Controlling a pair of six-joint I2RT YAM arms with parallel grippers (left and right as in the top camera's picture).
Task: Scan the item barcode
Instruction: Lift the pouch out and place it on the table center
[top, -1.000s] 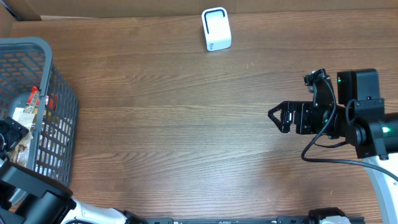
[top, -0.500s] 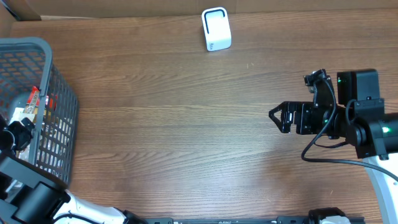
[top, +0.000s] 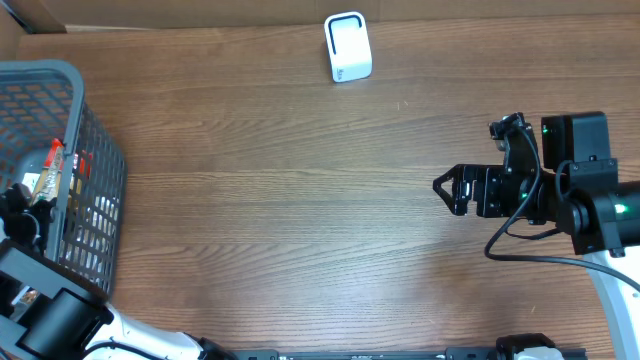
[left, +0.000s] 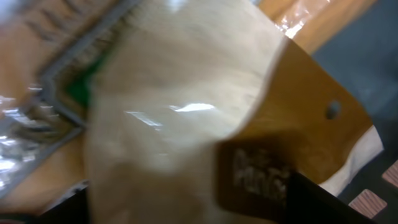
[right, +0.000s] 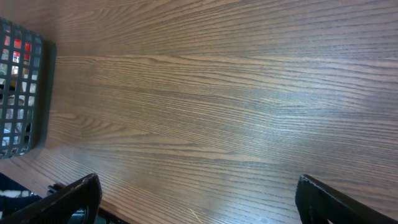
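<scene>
At the near left corner the left arm rises from the table edge and dips over the wall of the grey mesh plastic basket (top: 95, 190), with the left gripper (top: 20, 212) down among the packets. Its wrist camera is filled by a blurred tan and brown plastic pouch (left: 186, 124) inside the basket. Whether the jaws have closed on it I cannot tell. Mid-right, the right arm lies level above the brown wood-grain table (top: 280, 200), pointing left, the right gripper (top: 447, 187) spread wide and empty. At the far edge stands the white box-shaped scanner (top: 348, 47).
</scene>
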